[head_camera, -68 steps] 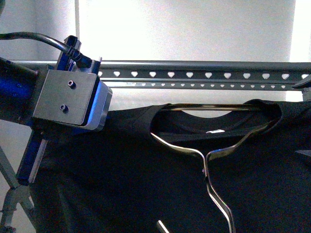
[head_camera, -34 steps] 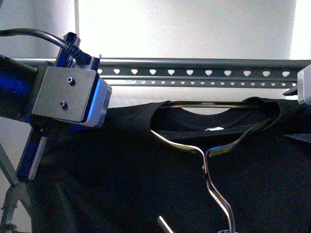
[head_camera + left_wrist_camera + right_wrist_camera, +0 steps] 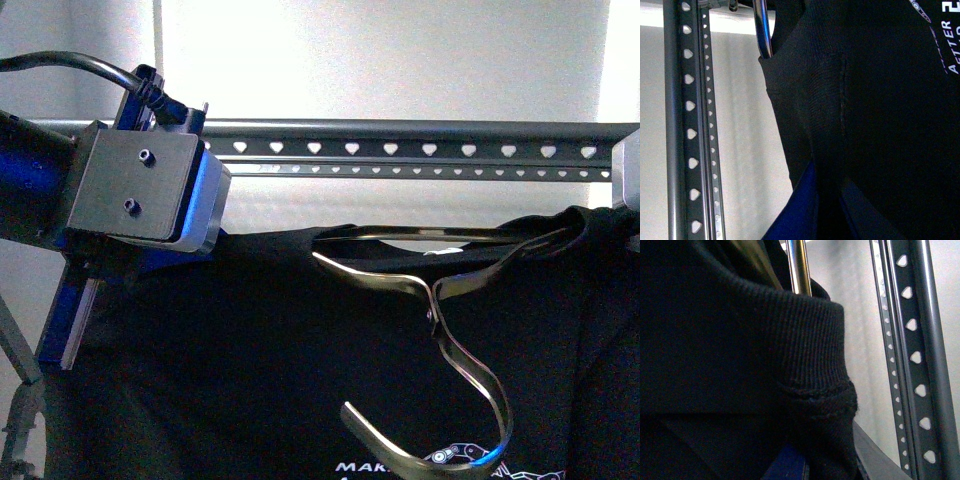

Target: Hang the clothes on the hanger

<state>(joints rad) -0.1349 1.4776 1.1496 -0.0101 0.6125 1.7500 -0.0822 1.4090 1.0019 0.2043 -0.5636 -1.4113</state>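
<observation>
- Below the rack rail (image 3: 400, 135), not touching it, the black T-shirt (image 3: 250, 350) is stretched shoulder to shoulder between both arms, print facing front.
- A silver wire hanger (image 3: 432, 300) sits in the neck upside down, its hook dangling over the chest and catching nothing.
- Cloth covers the left gripper (image 3: 802, 210), so its opening cannot be told; the taut shoulder suggests a pinch.
- The right gripper (image 3: 790, 465) is buried under the sleeve hem, also cannot tell.
- Judged: the shirt is held wide and high to fit onto the hanger.

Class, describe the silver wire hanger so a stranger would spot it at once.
Find the dark grey rack rail with heart-shaped holes. Below it is the black T-shirt, and in its neckline sits the wire hanger. It alone is shiny silver, its hook curling downward over dark cloth.
</observation>
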